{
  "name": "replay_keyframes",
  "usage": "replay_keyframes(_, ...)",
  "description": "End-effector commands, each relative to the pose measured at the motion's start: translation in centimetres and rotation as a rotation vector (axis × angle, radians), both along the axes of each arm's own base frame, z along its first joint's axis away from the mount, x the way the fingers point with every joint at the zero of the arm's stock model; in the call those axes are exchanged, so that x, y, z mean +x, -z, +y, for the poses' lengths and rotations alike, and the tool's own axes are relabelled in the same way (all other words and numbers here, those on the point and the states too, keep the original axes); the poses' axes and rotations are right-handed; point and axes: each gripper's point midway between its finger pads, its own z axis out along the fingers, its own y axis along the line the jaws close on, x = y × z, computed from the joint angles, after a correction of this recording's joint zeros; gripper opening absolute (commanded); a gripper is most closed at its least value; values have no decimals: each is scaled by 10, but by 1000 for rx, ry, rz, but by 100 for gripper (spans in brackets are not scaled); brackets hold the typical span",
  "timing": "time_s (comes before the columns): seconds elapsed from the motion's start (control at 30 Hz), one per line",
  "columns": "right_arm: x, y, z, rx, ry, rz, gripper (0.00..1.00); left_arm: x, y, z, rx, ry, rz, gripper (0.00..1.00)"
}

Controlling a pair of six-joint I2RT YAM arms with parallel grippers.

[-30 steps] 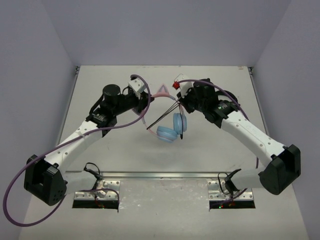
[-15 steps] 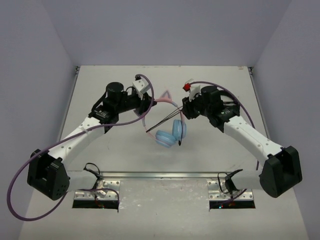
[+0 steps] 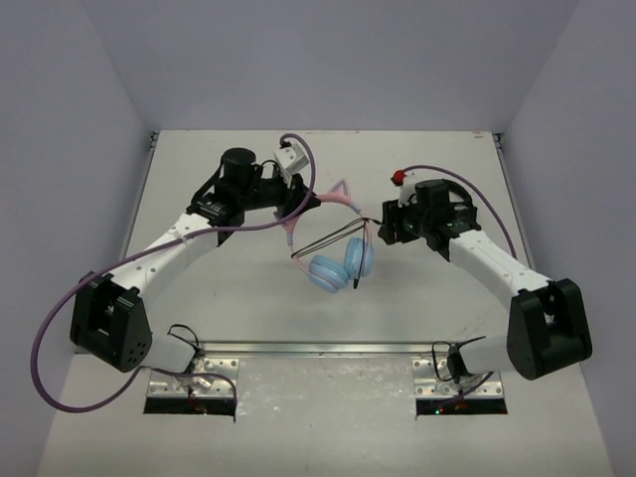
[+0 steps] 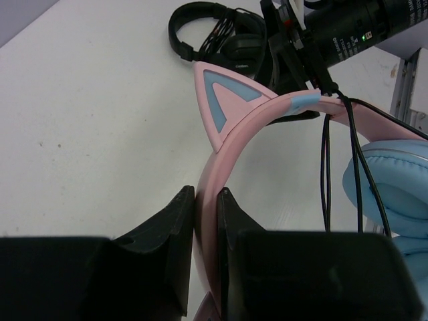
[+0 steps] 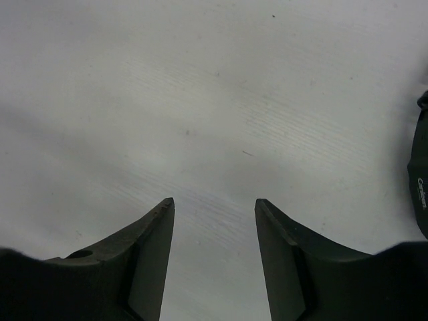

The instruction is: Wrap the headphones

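Observation:
The headphones have light blue ear cups (image 3: 338,268), a pink headband (image 3: 333,199) with cat ears and a thin black cable (image 3: 328,238). My left gripper (image 3: 303,204) is shut on the headband (image 4: 221,140) and holds the headphones up, with the cups (image 4: 388,187) hanging below. The cable (image 4: 326,167) is looped over the headband in several strands. My right gripper (image 3: 381,231) is open and empty just right of the headband. In the right wrist view its jaws (image 5: 214,200) show only bare table between them. In the left wrist view it (image 4: 301,53) sits close to the cable loops.
All-black headphones (image 4: 214,33) lie on the table beyond the cat ear, behind my right gripper. Their edge shows at the right of the right wrist view (image 5: 421,180). The table is walled at the back and sides, with a metal rail (image 3: 318,348) near the arm bases.
The left gripper has carried the headphones a little to the right. The right gripper has moved right and nearer, off the headband's top.

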Motion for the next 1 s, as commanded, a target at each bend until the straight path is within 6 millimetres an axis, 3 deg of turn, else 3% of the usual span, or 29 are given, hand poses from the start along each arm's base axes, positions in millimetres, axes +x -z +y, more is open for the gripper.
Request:
replay_keyframes(0.0, 9, -5, -17, 27, 135, -2, 53, 4, -28, -4, -36, 35, -39, 1)
replay_keyframes(0.07, 11, -13, -27, -1, 187, -12, 54, 9, -21, -4, -13, 37, -24, 0)
replay_keyframes(0.1, 12, -16, -32, -16, 215, -13, 63, 9, -19, -5, -9, 49, -23, 0)
replay_keyframes(0.13, 18, -30, -37, -22, 242, -37, 87, 11, -15, -6, -3, 52, -16, 0)
replay_keyframes(0.17, 17, -34, -50, -65, 296, -31, 91, 11, -16, -6, -2, 60, -17, 0)
replay_keyframes(0.2, 23, -47, -62, -61, 345, -45, 92, 9, -15, -8, -8, 87, -14, 1)
replay_keyframes(0.27, 17, -49, -84, -86, 427, 10, 96, 7, -11, -10, -1, 118, -14, 0)
replay_keyframes(0.3, 22, -62, -102, -59, 509, 7, 96, 8, -8, -10, 7, 122, -14, 0)
replay_keyframes(0.33, 14, -62, -111, -64, 550, 50, 97, 8, 0, -11, 19, 139, -7, 0)
replay_keyframes(0.4, 11, -79, -125, -32, 624, 34, 98, 12, 12, -14, 35, 159, 21, 0)
replay_keyframes(0.47, 1, -97, -125, -6, 632, -1, 99, 15, 24, -16, 53, 173, 58, 0)
replay_keyframes(0.7, -39, -148, -88, 188, 450, -102, 99, 37, 63, -34, 103, 280, 148, 0)
replay_keyframes(0.77, -52, -151, -81, 230, 426, -116, 99, 42, 81, -41, 123, 283, 192, 0)
replay_keyframes(0.8, -61, -162, -78, 259, 402, -161, 99, 43, 84, -45, 129, 290, 194, 0)
replay_keyframes(0.97, -88, -170, -75, 281, 374, -192, 99, 37, 104, -76, 141, 348, 197, 0)
